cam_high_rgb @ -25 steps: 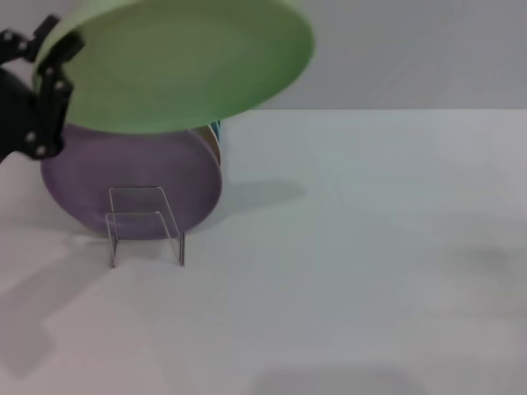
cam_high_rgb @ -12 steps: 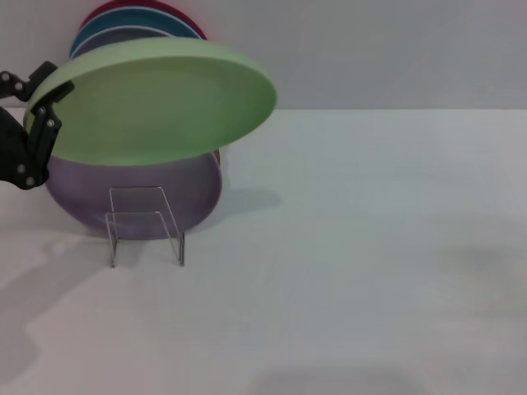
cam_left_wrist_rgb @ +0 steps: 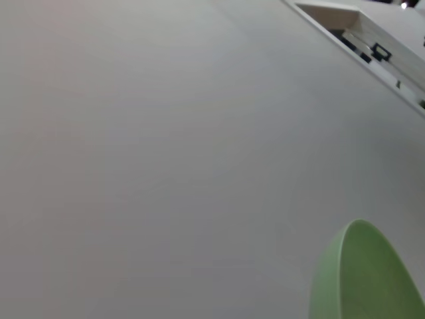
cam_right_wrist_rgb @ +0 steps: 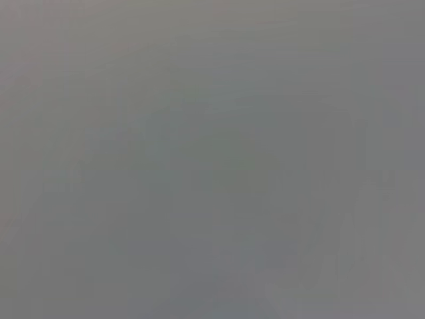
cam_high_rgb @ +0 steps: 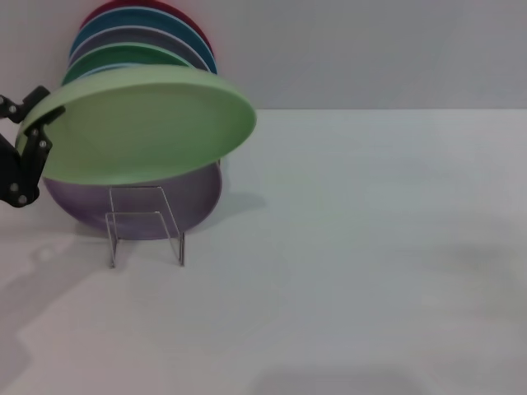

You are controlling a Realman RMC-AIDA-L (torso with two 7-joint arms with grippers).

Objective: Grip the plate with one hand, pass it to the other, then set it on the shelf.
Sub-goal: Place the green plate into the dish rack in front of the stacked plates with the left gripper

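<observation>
My left gripper (cam_high_rgb: 29,136) clamps the far-left rim of the round pale mint-green plastic plate (cam_high_rgb: 140,123), tilted above the small metal wire rack (cam_high_rgb: 144,226); risk: its low edge knocks the lilac-purple plate (cam_high_rgb: 198,202) behind.

A lilac-purple plate (cam_high_rgb: 193,197) is standing on edge at about ten o'clock in the head view, its lower half showing. Behind it, more plates are standing upright in a row, and only their upper arcs are peeking out: a darker green plate (cam_high_rgb: 123,56), then a grey-lilac plate (cam_high_rgb: 140,36), then a blue plate (cam_high_rgb: 132,20), and a red plate (cam_high_rgb: 177,11) at the very back, toward twelve o'clock. All of them are resting on a white surface (cam_high_rgb: 370,247), which is spreading from three o'clock round to six o'clock. A pale grey wall (cam_high_rgb: 370,49) is rising behind the surface from twelve to two o'clock.
</observation>
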